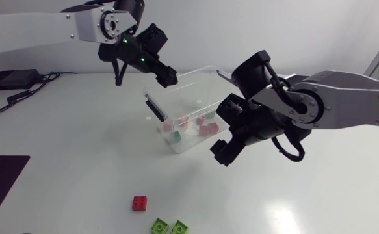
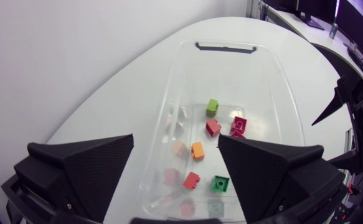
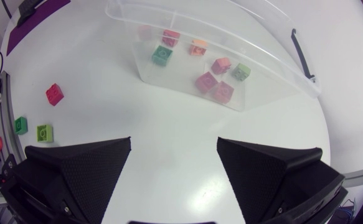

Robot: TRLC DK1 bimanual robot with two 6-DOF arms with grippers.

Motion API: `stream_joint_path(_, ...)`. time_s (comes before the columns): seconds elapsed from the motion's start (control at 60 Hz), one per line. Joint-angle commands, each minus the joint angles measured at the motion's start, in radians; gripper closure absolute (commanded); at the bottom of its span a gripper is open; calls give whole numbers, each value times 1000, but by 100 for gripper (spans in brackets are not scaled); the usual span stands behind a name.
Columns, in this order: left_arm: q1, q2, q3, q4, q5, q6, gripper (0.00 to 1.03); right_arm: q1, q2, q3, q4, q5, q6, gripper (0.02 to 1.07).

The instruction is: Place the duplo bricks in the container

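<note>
**Left claw (image 2: 175, 140) and right claw (image 3: 174, 139) gape wide and empty near the container (image 1: 189, 97).**
Red brick (image 1: 139, 203) on the table (image 1: 65, 162): likely light, rigid, slick; pinch across its flat sides.

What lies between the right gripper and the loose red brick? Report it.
Nothing: only bare table separates the right gripper from the red brick, as the right wrist view shows.

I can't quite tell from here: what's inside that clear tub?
In the tub lie loose bricks: light green, orange, red, dark green, magenta. Fainter shapes may be reflections.
</note>
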Motion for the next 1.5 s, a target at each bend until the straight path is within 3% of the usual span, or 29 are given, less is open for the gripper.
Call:
stream_joint_path(0.0, 29, -80, -21, 9, 12, -21, 4, 13, 15, 4, 4, 9, 23, 7)
stream_joint_path(0.35, 101, -307, -248, 11, 12, 5, 4, 59, 26, 24, -1, 46, 40, 7)
stream_joint_path(0.833, 233, -655, -616, 71, 11, 94, 4, 110, 205, 180, 2, 69, 29, 7)
stream_joint_path(1.217, 268, -867, -930, 65, 49, 243, 4, 102, 420, 412, -7, 69, -46, 7)
stream_joint_path(1.483, 294, -905, -1078, 97, 104, 295, 4, 114, 590, 662, -97, 66, -80, 7)
